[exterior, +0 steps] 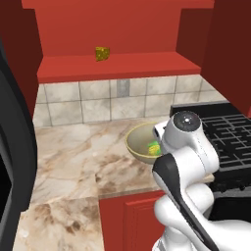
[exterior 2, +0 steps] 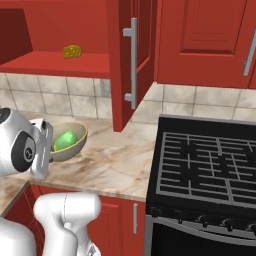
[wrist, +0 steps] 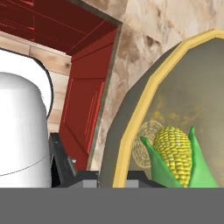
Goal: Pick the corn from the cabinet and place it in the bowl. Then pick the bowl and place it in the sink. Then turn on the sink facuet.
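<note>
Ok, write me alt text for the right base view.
A green corn lies in an olive-tan bowl on a marble counter, partly behind the robot's white arm. Above, a yellow-brown wedge sits on the open red cabinet's shelf; a black stove fills the right.

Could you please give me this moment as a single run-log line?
stage: gripping bowl | green-husked yellow corn: inside round olive-tan bowl | bowl: on marble counter | gripper: shut on bowl rim

A yellow-brown wedge-shaped chunk [exterior: 102, 53] sits mid-shelf. A black stove [exterior 2: 207, 167] adjoins the marble counter's [exterior: 78, 157] right edge.
</note>
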Controlling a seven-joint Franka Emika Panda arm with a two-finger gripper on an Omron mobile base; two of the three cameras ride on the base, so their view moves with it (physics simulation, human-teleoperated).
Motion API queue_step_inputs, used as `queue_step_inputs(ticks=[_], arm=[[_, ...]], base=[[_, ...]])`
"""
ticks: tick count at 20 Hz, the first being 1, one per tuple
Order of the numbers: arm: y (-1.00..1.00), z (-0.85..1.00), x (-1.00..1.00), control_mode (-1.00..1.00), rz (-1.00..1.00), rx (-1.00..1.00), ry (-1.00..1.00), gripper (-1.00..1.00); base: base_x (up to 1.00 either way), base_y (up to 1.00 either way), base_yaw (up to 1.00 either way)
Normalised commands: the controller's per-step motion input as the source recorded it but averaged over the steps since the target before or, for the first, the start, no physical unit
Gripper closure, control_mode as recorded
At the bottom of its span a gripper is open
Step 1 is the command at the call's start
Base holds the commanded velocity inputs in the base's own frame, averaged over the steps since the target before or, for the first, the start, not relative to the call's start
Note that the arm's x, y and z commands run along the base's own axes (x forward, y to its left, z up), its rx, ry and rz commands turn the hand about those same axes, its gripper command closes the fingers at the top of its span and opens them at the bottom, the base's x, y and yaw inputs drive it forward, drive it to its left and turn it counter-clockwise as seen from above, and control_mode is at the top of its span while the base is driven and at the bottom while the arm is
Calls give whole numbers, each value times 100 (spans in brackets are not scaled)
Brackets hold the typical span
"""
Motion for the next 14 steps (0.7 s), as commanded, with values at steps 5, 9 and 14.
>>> queue_step_inputs(ticks=[5,9,14], arm=[[0,0,0,100,0,0,0,100],[0,0,0,100,0,0,0,100],[0,0,0,100,0,0,0,100]], base=[[-45,-30,0],[-61,-54,1],[-29,-61,3]])
